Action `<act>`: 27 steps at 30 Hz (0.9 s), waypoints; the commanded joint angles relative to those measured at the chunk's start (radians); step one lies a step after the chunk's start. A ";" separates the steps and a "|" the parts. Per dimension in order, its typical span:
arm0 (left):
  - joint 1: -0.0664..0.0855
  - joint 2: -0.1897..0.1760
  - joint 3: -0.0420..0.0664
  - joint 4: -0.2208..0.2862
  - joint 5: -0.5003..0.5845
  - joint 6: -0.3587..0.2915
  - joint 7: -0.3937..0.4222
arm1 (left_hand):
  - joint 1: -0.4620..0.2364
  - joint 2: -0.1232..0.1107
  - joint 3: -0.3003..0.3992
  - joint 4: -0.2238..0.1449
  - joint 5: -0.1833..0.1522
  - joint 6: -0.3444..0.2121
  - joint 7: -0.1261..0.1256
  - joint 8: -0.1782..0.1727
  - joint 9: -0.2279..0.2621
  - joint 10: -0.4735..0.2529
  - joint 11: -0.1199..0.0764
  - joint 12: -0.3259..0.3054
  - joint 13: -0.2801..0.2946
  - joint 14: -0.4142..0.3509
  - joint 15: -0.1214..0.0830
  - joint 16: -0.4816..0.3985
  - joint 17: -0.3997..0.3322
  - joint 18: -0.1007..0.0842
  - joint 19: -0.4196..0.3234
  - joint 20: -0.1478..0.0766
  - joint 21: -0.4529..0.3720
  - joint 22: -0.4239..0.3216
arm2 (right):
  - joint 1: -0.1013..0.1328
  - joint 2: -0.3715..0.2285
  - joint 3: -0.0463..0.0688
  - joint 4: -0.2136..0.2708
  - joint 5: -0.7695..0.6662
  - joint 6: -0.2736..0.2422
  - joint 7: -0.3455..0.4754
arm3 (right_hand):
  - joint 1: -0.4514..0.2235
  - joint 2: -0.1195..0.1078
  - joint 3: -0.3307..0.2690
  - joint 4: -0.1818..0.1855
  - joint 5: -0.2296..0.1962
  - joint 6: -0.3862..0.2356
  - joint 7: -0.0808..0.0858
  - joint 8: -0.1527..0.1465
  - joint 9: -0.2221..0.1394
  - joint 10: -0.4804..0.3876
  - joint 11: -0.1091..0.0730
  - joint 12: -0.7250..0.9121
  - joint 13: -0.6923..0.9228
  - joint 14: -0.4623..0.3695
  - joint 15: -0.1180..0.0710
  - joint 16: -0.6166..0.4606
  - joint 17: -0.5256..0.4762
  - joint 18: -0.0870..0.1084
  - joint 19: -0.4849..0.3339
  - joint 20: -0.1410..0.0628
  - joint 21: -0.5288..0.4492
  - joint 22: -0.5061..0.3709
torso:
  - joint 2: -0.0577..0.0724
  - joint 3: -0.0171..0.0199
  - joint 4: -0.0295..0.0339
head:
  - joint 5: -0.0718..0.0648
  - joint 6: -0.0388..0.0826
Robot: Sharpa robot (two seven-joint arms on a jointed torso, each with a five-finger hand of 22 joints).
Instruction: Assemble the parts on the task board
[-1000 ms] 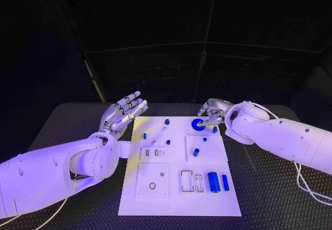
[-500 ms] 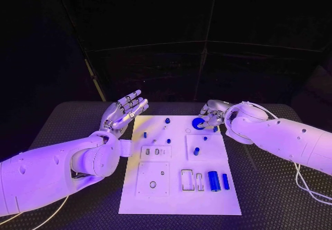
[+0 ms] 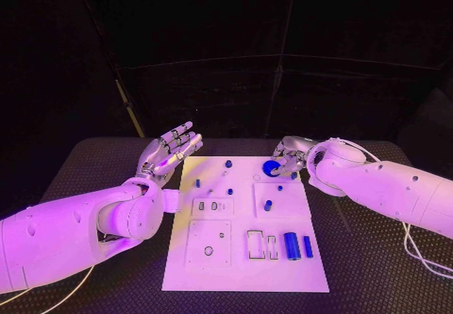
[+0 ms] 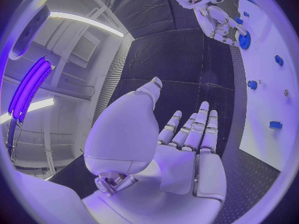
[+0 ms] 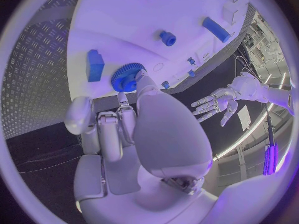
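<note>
A blue gear (image 3: 271, 167) is being held by the right hand (image 3: 289, 156) at the far right corner of the white board (image 3: 243, 261), its fingertips closed on the toothed rim. The left hand (image 3: 169, 152) is being kept raised beside the board's far left corner, fingers spread and released, nothing grasped. Small blue pegs (image 3: 230, 192) and two blue cylinders (image 3: 292, 247) are lying on the board.

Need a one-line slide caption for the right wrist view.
Right robot hand touches a blue gear on the white task board.
</note>
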 commanded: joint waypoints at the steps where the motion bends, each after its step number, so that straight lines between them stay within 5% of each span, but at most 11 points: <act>1: 0.002 0.002 0.001 0.000 -0.008 0.012 0.005 | 0.005 0.008 0.000 -0.005 0.003 0.007 0.146 0.006 0.001 0.006 -0.003 0.004 0.001 0.009 0.001 0.004 0.001 0.013 0.006 -0.002 0.006 0.001 | -0.004 0.001 -0.001 0.006 -0.043 -0.047 0.013 | 0.011 0.039 0.023 -0.006 -0.018 0.043 -0.013 0.024 0.013 0.018 -0.006 0.018 0.069 0.092 -0.007 0.007 0.190 -0.014 0.007 -0.005 0.008 0.006 | 0.000 -0.0004 0.0012 | -0.002 -0.001; 9: 0.002 0.001 0.001 0.001 -0.008 0.013 0.003 | 0.005 0.008 0.001 -0.005 0.003 0.006 0.146 0.006 0.001 0.007 -0.003 0.004 0.001 0.009 0.001 0.004 0.001 0.013 0.007 -0.002 0.006 0.001 | -0.007 -0.001 -0.001 0.015 -0.083 -0.148 0.027 | 0.028 0.071 0.074 -0.034 -0.019 0.107 -0.038 0.039 0.016 0.053 -0.027 0.059 0.116 0.094 -0.028 0.010 0.198 -0.017 0.014 -0.025 0.016 0.020 | 0.001 -0.0005 0.0017 | 0.000 -0.002; 20: 0.002 -0.002 0.001 0.005 -0.008 0.014 0.000 | 0.005 0.008 0.001 -0.005 0.003 0.004 0.146 0.006 0.001 0.006 -0.003 0.004 0.001 0.011 0.001 0.004 0.001 0.013 0.006 -0.002 0.006 0.001 | -0.008 -0.006 -0.001 0.036 -0.094 -0.150 0.037 | 0.019 0.071 0.086 -0.041 -0.020 0.122 -0.043 0.037 0.015 0.056 -0.031 0.060 0.119 0.094 -0.033 0.010 0.198 -0.018 0.016 -0.030 0.017 0.023 | 0.000 0.0003 0.0020 | 0.003 -0.006; 27: 0.002 -0.004 0.001 0.006 -0.008 0.015 0.000 | 0.005 0.008 0.001 -0.006 0.003 0.003 0.147 0.005 0.001 0.006 -0.003 0.004 0.001 0.011 0.001 0.004 0.001 0.013 0.004 -0.002 0.006 0.001 | -0.009 -0.025 -0.001 0.142 -0.122 -0.191 0.006 | 0.007 0.067 0.102 -0.048 0.005 0.121 -0.043 0.024 0.009 0.052 -0.033 0.054 0.114 0.094 -0.034 0.010 0.200 -0.018 0.016 -0.033 0.017 0.024 | -0.001 0.0005 0.0016 | 0.008 -0.007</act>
